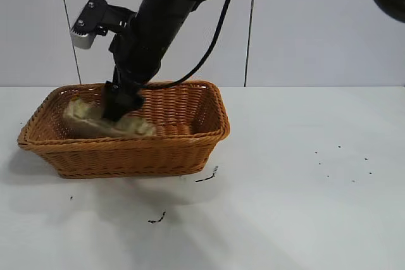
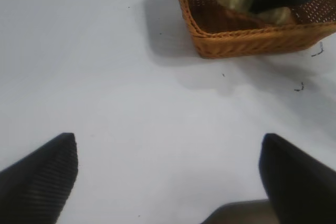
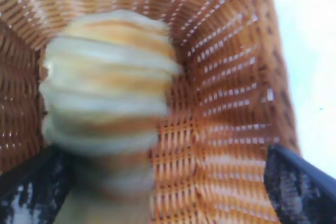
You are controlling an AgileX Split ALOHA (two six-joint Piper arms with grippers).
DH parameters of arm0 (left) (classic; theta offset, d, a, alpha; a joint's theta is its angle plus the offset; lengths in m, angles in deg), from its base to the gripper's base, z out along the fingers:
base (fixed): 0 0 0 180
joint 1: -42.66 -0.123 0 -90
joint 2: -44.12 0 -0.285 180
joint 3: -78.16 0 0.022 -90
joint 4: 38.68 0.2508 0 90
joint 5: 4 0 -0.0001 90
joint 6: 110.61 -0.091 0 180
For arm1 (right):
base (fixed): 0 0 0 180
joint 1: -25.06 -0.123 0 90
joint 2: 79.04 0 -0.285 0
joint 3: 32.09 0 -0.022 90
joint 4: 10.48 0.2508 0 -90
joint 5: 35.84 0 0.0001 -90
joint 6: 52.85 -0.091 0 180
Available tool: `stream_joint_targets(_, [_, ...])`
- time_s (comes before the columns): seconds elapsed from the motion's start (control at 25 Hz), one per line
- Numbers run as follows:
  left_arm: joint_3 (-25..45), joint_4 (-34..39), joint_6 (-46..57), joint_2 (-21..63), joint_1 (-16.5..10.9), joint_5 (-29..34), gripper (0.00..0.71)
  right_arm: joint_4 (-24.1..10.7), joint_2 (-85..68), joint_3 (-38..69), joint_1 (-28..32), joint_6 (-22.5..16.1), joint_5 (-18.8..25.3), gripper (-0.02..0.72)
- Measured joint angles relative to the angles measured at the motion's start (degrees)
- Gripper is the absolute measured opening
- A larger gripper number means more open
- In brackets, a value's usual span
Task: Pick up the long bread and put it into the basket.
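Note:
The orange-brown wicker basket (image 1: 126,159) stands on the white table at the left. The long bread (image 1: 107,124), tan with orange-brown stripes, lies inside it at its left half. My right gripper (image 1: 120,109) reaches down into the basket from above, right over the bread. In the right wrist view the bread (image 3: 107,93) lies on the basket floor (image 3: 226,77) against one finger, and the right gripper (image 3: 163,156) is open, with its jaws wide apart. My left gripper (image 2: 168,140) is open and empty over bare table, well away from the basket (image 2: 247,43).
Small black marks lie on the table in front of the basket (image 1: 205,177) and nearer the front edge (image 1: 157,219). Fine dark specks dot the table at the right (image 1: 342,162). A pale panelled wall stands behind.

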Motion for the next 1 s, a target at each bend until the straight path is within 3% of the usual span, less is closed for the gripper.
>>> stream_joint_targets(0.16, [0.00,0.00,0.00,0.00,0.00,0.00,0.692,-1.20,-2.67,0.00,0.00,-19.12,0.45,0.689])
stream_joint_targets(0.28, [0.00,0.00,0.00,0.00,0.00,0.00,0.692,-5.23,-4.98,0.00,0.00,-36.18,0.77,0.689])
stream_joint_targets(0.4, [0.00,0.00,0.00,0.00,0.00,0.00,0.692,-10.19,-5.98,-0.14,0.40,-45.59,1.65,0.689])
stream_joint_targets(0.56, [0.00,0.00,0.00,0.00,0.00,0.00,0.692,-12.64,-6.15,-0.14,3.73,-51.31,2.78,0.689])
stream_joint_targets(1.0, [0.00,0.00,0.00,0.00,0.00,0.00,0.692,-13.01,-6.15,-0.14,22.17,-51.15,8.06,0.689])
